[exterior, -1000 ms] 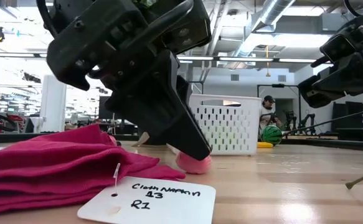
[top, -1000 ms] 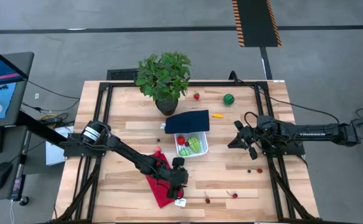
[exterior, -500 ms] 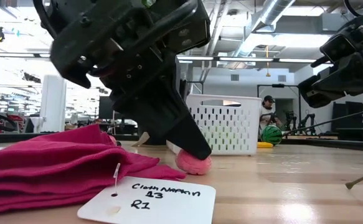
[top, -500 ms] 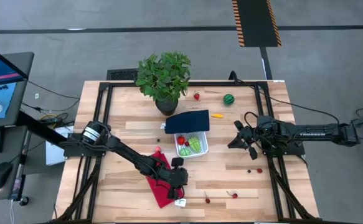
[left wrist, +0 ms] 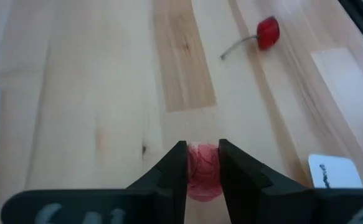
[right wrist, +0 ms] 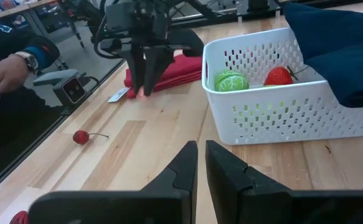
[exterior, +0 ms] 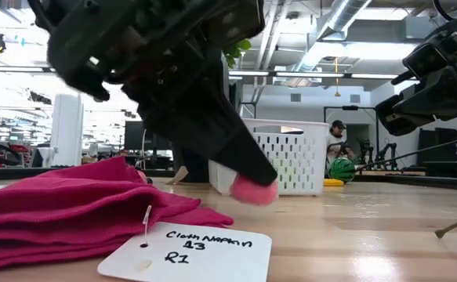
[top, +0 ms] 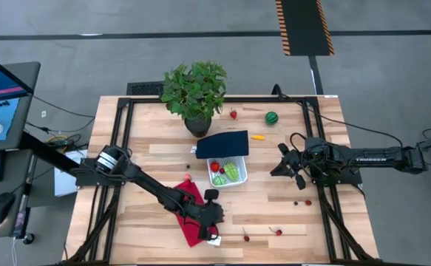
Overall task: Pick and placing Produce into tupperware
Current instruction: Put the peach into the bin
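One small round pink-red toy fruit [left wrist: 203, 175] sits pinched tight in my left gripper [left wrist: 202, 163], lifted just off the wood by the red cloth [exterior: 71, 205], so it can travel to the white holey plastic tub [top: 228, 171]. My right gripper [right wrist: 201, 163] waits, closed and empty, near the tub.

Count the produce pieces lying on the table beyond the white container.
3: a red strawberry beside the plant pot, a striped green ball right of it, an orange carrot beside the lid. Leaves may hide more.
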`<state>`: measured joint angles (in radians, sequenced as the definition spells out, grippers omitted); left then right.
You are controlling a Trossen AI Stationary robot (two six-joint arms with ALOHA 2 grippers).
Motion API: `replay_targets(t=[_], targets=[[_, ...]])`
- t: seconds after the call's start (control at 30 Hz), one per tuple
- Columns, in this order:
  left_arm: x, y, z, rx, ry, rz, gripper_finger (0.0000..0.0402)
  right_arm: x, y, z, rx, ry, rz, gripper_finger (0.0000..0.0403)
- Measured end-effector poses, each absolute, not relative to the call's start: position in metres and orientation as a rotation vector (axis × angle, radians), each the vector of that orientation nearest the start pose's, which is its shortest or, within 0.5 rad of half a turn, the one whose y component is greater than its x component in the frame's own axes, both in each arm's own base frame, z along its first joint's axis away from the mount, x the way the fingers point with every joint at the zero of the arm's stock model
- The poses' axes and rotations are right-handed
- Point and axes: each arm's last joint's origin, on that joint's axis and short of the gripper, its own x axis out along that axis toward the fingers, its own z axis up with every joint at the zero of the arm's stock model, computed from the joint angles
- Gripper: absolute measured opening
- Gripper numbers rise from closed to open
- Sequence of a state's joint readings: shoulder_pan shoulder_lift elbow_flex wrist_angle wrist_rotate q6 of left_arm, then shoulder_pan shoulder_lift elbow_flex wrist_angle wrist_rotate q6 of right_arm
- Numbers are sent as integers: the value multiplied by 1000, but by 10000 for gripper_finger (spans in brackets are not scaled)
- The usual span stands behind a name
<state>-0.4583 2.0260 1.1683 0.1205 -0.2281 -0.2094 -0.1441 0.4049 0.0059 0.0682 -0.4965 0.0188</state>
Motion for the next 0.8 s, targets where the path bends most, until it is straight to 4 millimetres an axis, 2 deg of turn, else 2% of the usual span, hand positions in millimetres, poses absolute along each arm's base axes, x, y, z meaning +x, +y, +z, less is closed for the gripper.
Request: replay_targets(t=[0.3, 0.5, 0.67, 0.8], targets=[[368, -168, 165, 72, 636, -15, 65, 115, -3, 137, 123, 319, 346, 56], [365, -149, 190, 78, 622, 75, 65, 115, -3, 137, 123, 319, 346, 56], [367, -122, 201, 56, 639, 141, 65, 115, -3, 137, 123, 319, 346, 56], [373, -91, 203, 17, 667, 200, 65, 115, -3, 137, 123, 319, 346, 56]])
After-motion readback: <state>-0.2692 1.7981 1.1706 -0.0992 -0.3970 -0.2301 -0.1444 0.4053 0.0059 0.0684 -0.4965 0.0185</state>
